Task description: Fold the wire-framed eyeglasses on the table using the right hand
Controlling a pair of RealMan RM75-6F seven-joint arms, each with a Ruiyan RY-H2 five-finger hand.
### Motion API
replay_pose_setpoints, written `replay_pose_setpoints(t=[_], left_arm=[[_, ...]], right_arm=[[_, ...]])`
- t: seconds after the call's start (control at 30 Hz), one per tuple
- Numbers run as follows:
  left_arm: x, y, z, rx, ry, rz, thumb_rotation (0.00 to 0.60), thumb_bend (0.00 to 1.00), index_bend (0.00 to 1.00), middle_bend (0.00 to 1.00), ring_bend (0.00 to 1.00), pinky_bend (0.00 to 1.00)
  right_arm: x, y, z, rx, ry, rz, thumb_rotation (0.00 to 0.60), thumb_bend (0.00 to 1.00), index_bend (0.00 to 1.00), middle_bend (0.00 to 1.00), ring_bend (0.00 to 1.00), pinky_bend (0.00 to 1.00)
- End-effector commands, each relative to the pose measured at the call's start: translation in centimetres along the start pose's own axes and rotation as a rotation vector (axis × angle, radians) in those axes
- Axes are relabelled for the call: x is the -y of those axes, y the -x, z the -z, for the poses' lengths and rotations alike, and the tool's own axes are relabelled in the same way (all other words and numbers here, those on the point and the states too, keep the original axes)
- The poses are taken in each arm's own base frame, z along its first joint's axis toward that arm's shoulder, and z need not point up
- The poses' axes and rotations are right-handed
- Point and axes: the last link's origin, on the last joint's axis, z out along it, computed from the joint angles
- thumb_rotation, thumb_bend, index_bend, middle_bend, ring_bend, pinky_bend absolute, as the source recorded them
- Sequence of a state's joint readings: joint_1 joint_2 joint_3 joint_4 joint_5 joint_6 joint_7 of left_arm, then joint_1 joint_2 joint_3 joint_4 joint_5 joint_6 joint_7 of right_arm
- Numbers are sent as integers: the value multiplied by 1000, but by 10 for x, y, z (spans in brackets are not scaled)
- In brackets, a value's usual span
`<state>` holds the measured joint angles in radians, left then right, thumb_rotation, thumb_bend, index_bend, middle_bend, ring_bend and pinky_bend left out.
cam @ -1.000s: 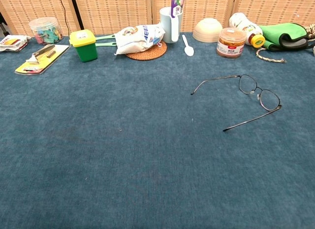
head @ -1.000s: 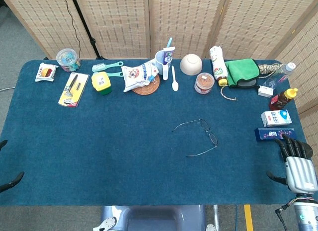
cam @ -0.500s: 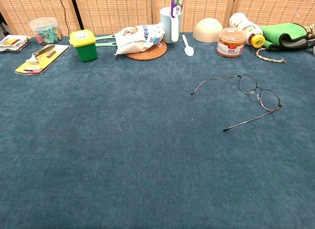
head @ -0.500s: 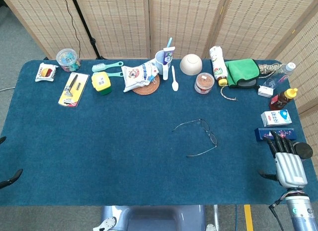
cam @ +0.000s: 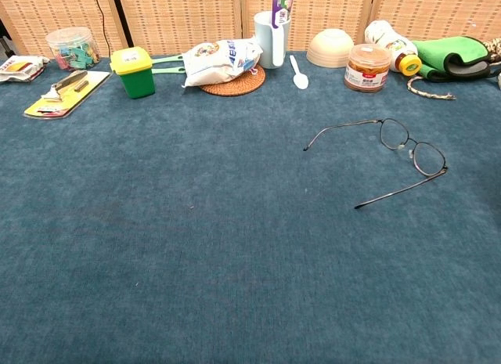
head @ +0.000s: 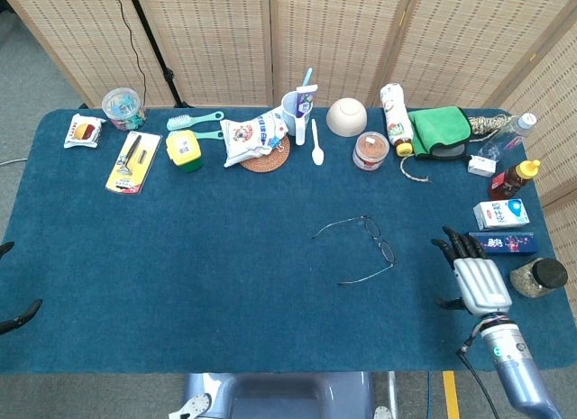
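Head view: we note the wire-framed eyeglasses (head: 365,248) lying unfolded, both temples out, mid-desk (head: 180,257). The right robot hand (head: 473,273) hovers well to their right, fingers spread, holding nothing. The left robot hand (head: 16,316) barely shows at the edge; we cannot tell its state.

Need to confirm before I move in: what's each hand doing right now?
Right hand: open, fingers apart, holding nothing.
Left hand: only dark tips at the frame edge; cannot tell.
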<state>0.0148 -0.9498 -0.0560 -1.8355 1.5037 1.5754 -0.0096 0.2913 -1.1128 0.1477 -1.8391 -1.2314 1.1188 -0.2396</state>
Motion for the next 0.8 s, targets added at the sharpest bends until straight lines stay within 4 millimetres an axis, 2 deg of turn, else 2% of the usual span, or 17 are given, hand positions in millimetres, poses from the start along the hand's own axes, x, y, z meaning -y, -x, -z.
replay_pose_setpoints(t=[0.03, 0.5, 0.8], left_arm=[[3, 2, -4, -11, -3, 18, 485, 190, 153, 38, 30, 0], [12, 10, -7, 8, -13, 27, 486, 190, 162, 38, 30, 0], [15, 12, -8, 15, -15, 32, 486, 190, 162, 38, 30, 0]], right_arm=[[24, 8, -22, 71, -33, 1, 600, 146, 130, 0, 0, 0], [65, 26, -57, 180, -32, 25, 600, 146, 127, 0, 0, 0], [76, 33, -75, 225, 5, 21, 600, 146, 160, 0, 0, 0]])
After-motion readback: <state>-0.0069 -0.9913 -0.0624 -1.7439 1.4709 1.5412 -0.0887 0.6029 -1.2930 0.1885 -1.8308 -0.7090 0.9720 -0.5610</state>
